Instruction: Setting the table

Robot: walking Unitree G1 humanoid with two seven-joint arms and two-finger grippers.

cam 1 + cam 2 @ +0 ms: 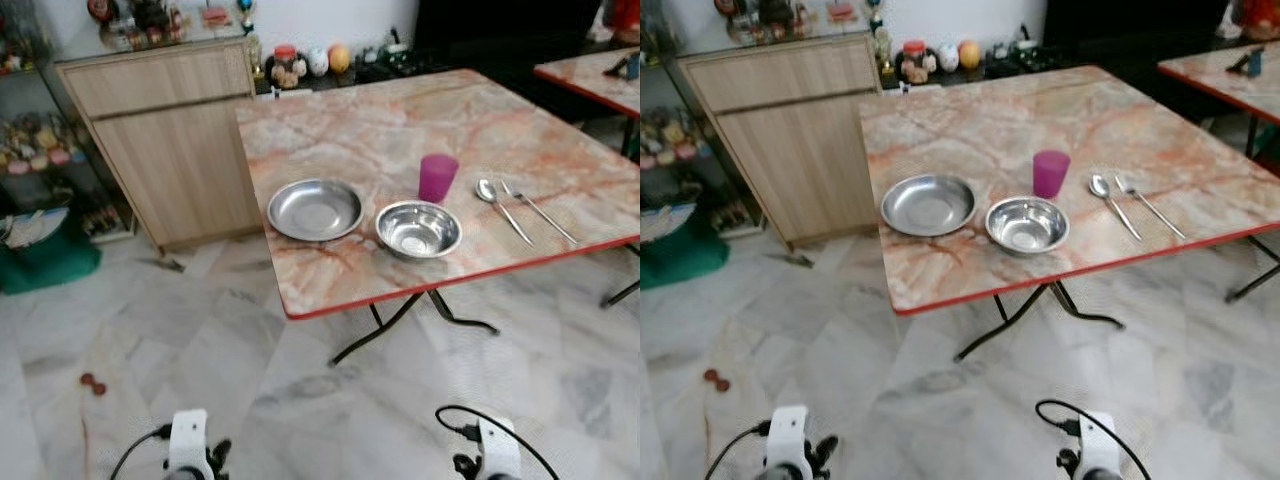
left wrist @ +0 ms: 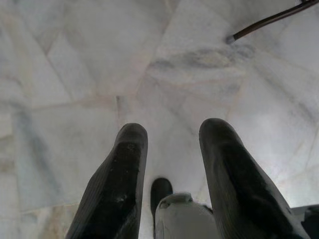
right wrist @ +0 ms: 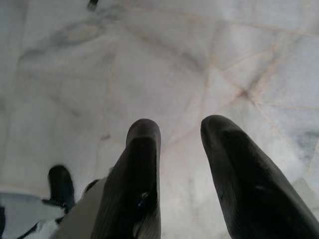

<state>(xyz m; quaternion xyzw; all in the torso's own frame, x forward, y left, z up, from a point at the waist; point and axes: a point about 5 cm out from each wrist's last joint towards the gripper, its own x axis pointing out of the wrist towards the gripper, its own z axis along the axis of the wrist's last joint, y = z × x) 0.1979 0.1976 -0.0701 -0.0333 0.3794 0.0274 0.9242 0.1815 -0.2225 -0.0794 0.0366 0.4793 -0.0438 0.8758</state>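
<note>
Head view: plate [image 1: 314, 209], bowl [image 1: 418, 228], purple cup [image 1: 437, 178], spoon [image 1: 502, 207] & fork [image 1: 538, 210] sit on table [image 1: 330, 285], well ahead of both grippers. Steel looks light, stiff, slippery; take by rims.
L wrist: left gripper [image 2: 169, 144] apart, over floor.
R wrist: right gripper [image 3: 179, 137] apart, idle.

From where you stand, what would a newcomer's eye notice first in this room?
First the marble-patterned table with a red edge, where a purple cup stands behind a steel bowl. A flat steel plate lies to the bowl's left, and a spoon and a fork lie side by side to its right. Both arms hang low over the pale marble floor, the left hand and right hand open and empty.
</note>
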